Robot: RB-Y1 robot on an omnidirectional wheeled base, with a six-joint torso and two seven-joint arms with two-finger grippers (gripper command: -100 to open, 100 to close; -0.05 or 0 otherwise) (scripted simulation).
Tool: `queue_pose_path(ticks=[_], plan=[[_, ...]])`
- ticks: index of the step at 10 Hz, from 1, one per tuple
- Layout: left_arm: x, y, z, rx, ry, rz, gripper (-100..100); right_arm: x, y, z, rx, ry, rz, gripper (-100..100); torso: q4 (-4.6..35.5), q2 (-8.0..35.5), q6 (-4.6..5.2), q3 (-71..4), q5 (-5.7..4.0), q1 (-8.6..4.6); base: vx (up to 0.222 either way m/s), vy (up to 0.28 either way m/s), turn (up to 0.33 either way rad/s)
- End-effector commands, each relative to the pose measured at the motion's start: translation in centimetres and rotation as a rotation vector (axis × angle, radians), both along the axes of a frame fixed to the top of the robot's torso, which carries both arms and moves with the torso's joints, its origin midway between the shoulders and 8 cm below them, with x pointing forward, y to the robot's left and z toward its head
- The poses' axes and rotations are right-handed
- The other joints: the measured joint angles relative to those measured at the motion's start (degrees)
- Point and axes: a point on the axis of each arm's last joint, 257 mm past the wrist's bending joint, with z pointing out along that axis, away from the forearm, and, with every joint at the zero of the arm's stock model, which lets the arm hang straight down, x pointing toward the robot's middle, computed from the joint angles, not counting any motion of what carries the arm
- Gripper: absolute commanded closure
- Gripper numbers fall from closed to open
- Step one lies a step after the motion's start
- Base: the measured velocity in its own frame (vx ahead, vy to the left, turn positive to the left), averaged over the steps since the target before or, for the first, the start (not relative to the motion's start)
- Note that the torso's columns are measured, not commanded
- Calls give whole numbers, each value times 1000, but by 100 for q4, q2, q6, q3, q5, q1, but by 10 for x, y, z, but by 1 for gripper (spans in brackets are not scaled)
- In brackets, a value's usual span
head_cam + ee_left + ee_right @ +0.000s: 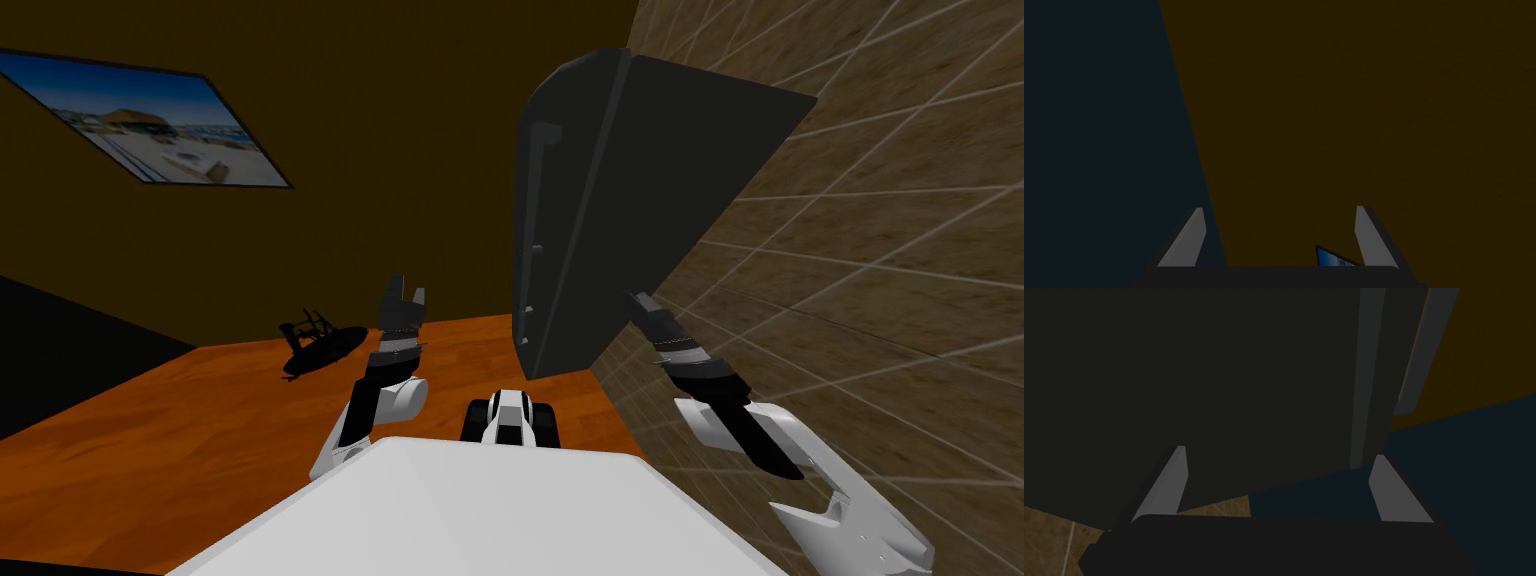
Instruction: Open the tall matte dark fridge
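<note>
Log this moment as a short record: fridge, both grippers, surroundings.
fridge: tall, dark, against the tiled wall; door looks shut
handle: vertical bar on the door front, untouched
right gripper: fingers open, empty, raised, close to the fridge's side
left gripper: fingers open, empty, raised, apart from the fridge
floor: wooden, small black object on it
framed picture: on the brown wall

Walls, floor and one stray object
A framed picture hangs on the brown wall. A small black object lies on the orange wooden floor, and a tan tiled wall runs along the right.
</note>
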Motion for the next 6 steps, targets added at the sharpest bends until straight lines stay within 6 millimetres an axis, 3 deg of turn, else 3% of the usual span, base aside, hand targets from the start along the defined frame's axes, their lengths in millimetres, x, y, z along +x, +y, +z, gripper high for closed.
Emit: queue_pose_path(ticks=[1, 6], plan=[[0, 0, 0, 0, 0, 0, 0, 3, -16, 13, -175, -18, -45, -100, 0, -1, 1, -1, 0, 0, 61, 111, -105], [0, 0, 0, 0, 0, 0, 0, 9, -25, 31, -378, -35, -68, -100, 2, 3, 2, 2, -3, -7, 47, 81, -39]])
